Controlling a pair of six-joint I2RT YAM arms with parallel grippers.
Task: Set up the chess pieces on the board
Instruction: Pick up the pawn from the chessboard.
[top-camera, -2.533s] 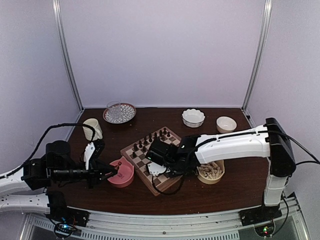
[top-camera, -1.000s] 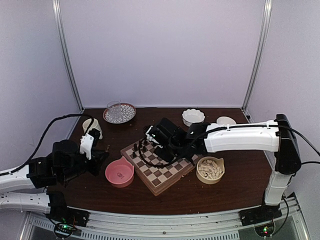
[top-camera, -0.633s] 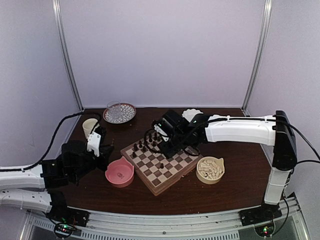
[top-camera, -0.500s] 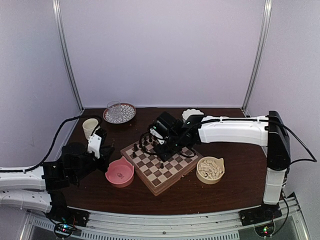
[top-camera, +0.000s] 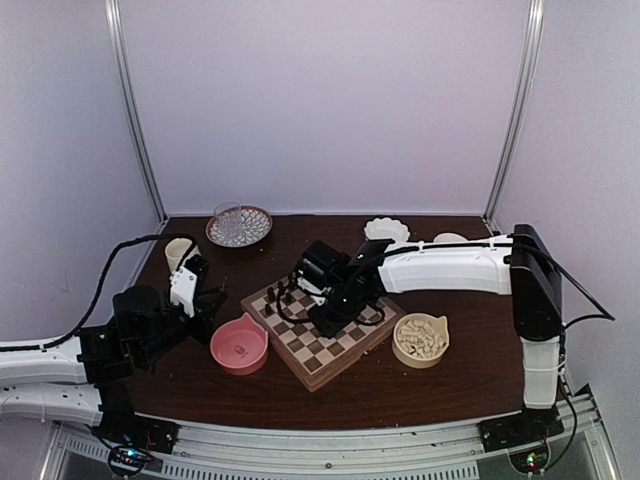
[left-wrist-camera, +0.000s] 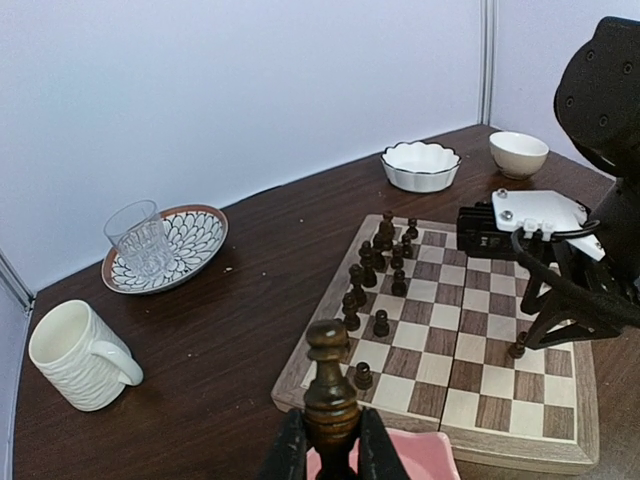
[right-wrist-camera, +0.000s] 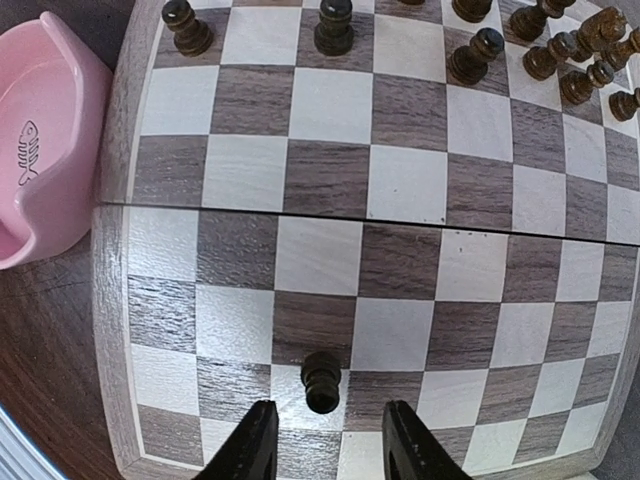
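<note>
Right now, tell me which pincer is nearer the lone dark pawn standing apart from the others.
Right. The right pincer hangs just above the pawn, a finger on either side. The left pincer is off the board, by the pink bowl, shut on another dark piece.

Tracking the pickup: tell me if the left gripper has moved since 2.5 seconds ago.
Yes. In the top view the left gripper has left the pink bowl's rim, drawing back left and away, toward the cup.

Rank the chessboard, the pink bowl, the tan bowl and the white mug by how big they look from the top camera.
1. chessboard, clearly largest
2. pink bowl and tan bowl: look about alike, no ranking
3. white mug, smallest, though farther back
</note>
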